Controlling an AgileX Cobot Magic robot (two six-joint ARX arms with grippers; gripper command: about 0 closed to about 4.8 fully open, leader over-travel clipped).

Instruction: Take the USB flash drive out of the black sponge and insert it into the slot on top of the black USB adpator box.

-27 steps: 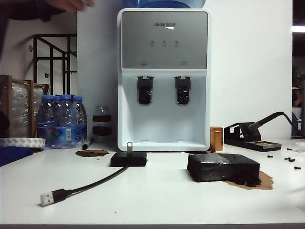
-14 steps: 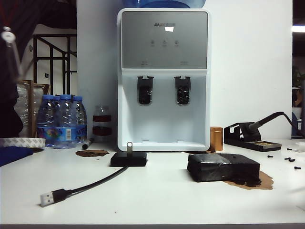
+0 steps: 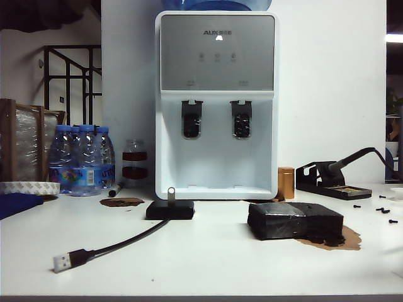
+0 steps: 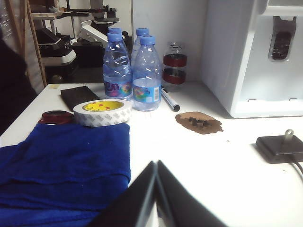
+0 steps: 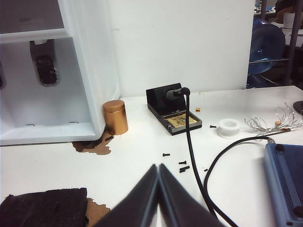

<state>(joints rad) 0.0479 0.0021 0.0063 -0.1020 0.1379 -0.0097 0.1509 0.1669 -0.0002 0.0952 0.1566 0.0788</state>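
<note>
Standing upright with its ring uppermost, the USB flash drive point(image 3: 170, 192) is already sitting in the slot of the black USB adpator box point(image 3: 170, 209), left of centre in the exterior view; judging by that, the insertion looks done. Its cable point(image 3: 119, 242) is trailing toward the lower left, ending in a plug point(image 3: 62, 262) lying loose on the tabletop point(image 3: 208, 264).

Right of centre, the black sponge point(image 3: 295, 220) is lying flat over a brown scrap, with no drive showing in it.

Neither arm is appearing in the exterior view. The left tool point(image 4: 156, 166) is hanging clenched and empty at the lower edge of its wrist view, over a blue cloth point(image 4: 61, 165), well apart from the box. The right tool point(image 5: 158, 169) is likewise pressed closed on nothing, near the sponge's corner.

Behind, a water dispenser point(image 3: 216, 100) is filling the centre against a white wall, with water bottles point(image 3: 82, 160) at left and a soldering-iron stand point(image 3: 330, 179) at right.
</note>
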